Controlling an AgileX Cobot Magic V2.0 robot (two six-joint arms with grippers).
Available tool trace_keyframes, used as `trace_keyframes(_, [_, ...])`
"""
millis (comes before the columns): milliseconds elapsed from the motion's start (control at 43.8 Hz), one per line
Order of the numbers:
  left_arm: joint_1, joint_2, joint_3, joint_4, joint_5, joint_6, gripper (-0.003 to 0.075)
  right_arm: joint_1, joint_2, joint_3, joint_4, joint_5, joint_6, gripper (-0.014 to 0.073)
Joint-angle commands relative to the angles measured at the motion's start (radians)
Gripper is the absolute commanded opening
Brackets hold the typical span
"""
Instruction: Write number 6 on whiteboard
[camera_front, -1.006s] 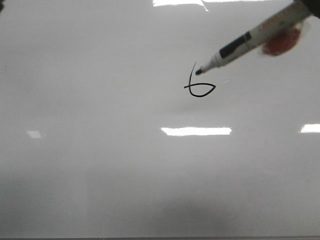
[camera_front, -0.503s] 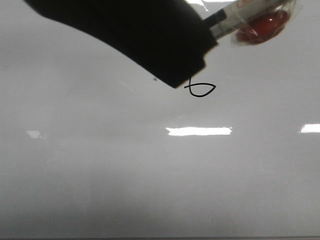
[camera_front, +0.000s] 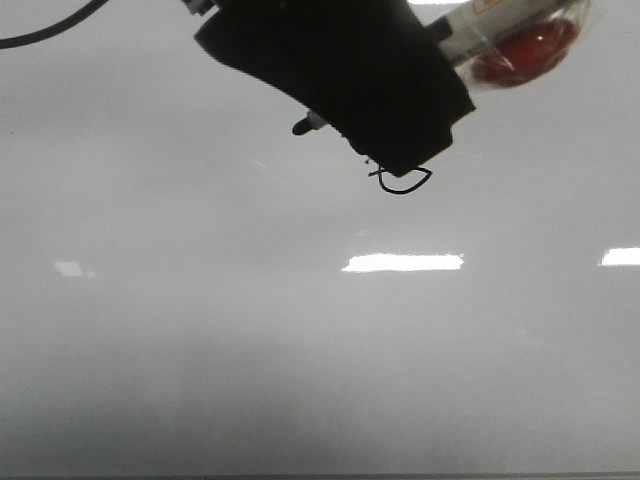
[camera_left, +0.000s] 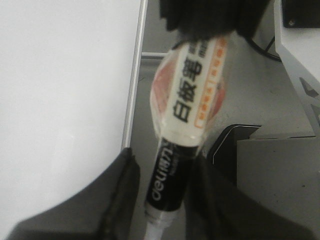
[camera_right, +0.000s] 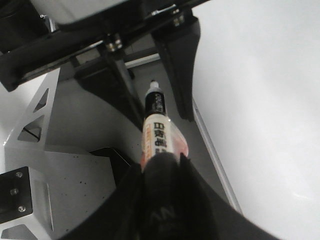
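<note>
Judging by looks, your marker (camera_right: 156, 131) is light, stiff and slick-barrelled, so keep the right gripper (camera_right: 161, 165) clamped mid-barrel while the left gripper's (camera_left: 170, 200) parted fingers flank its tip above the whiteboard (camera_front: 200, 330), beside the number 6 (camera_front: 403, 181).

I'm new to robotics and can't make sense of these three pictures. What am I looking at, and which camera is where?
This is a robot with two arms, each ending in a two-fingered gripper. The front view looks forward over a glossy whiteboard. On it is a hand-drawn number 6, its top hidden behind the dark left gripper. The bright rectangles are only light reflections.

The other two pictures come from cameras on the wrists. The right wrist view shows the right gripper clamped on a marker. The left wrist view shows the same marker with the left gripper's fingers either side of its black end, apparently not squeezing it.
</note>
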Motion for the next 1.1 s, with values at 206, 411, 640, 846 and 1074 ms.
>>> trace_keyframes(206, [-0.007,-0.032,-0.034,-0.031,-0.047,-0.001,-0.002,-0.004,-0.015,-0.034,0.061,-0.042,-0.011,0.0266])
trace_keyframes(411, [-0.005,-0.034,-0.034,0.034,-0.02,-0.032,-0.002,-0.027,-0.016,-0.044,0.005,-0.084,0.022,0.0567])
trace_keyframes(640, [0.081,-0.068,-0.034,0.42,0.103,-0.497,-0.002,-0.157,-0.085,-0.08,-0.231,-0.142,0.289,0.0573])
trace_keyframes(846, [0.306,-0.137,0.012,0.625,0.129,-0.749,-0.002,-0.192,-0.096,-0.08,-0.243,-0.142,0.314,0.0573])
trace_keyframes(1074, [0.657,-0.209,0.171,0.631,-0.063,-0.828,-0.002,-0.192,-0.093,-0.08,-0.243,-0.157,0.314,0.0573])
